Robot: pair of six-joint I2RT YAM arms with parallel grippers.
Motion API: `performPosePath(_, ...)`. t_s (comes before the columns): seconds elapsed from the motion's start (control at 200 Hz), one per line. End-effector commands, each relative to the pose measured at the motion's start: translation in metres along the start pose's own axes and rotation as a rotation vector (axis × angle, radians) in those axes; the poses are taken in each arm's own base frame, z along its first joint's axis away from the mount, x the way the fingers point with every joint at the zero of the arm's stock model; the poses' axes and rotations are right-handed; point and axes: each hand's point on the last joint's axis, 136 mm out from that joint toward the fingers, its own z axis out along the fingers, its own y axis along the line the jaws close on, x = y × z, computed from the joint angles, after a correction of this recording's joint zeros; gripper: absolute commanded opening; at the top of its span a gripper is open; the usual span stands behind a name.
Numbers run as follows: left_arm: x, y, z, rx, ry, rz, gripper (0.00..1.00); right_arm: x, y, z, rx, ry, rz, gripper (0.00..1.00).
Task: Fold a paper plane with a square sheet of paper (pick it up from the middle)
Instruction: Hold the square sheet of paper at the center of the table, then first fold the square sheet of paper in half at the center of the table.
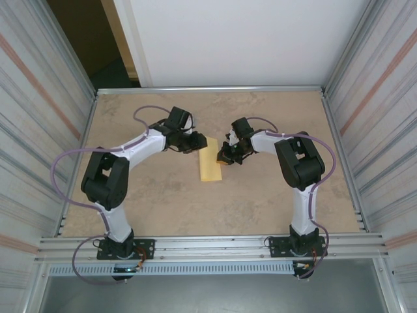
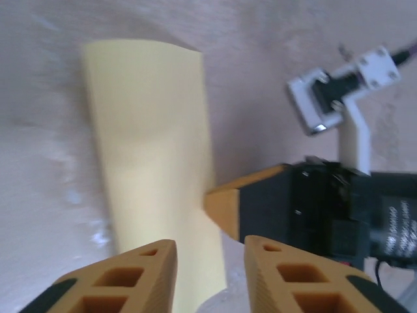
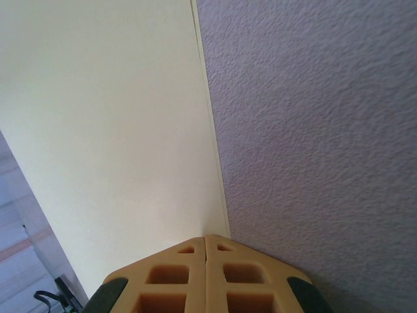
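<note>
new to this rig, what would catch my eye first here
The yellow paper, a narrow strip, lies in the middle of the table between the two arms. The right tool, shut, meets the paper's edge, and the left tool hangs open over one end.

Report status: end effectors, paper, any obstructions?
Left end effector open, over yellow paper's far end. Right end effector shut, tip at paper's long edge. Paper a narrow rectangle, lying on table. No obstruction seen.
</note>
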Motion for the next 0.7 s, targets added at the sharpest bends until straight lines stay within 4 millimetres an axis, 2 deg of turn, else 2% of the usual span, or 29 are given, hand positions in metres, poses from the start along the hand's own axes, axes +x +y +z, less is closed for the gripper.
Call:
performPosePath(0.0,0.015,-0.031,0.019,0.148,0.069,0.030,0.26,0.035,-0.085,0.027,0.290,0.088,0.113,0.00)
performPosePath(0.12,0.030,-0.029,0.038,0.116,0.129,0.056,0.17,0.034,-0.088,0.026,0.308,0.083,0.118,0.00)
performPosePath(0.256,0.038,-0.006,0.044,0.031,0.164,0.067,0.10,0.035,-0.092,0.025,0.332,0.085,0.127,0.00)
performPosePath(0.341,0.042,0.004,0.047,0.018,0.189,0.058,0.09,0.037,-0.094,0.026,0.343,0.090,0.130,0.00)
performPosePath(0.471,0.048,0.008,0.053,0.039,0.235,0.045,0.08,0.037,-0.099,0.026,0.374,0.091,0.133,0.00)
performPosePath(0.697,0.048,0.023,0.057,0.014,0.262,0.056,0.08,0.040,-0.102,0.026,0.405,0.101,0.138,0.00)
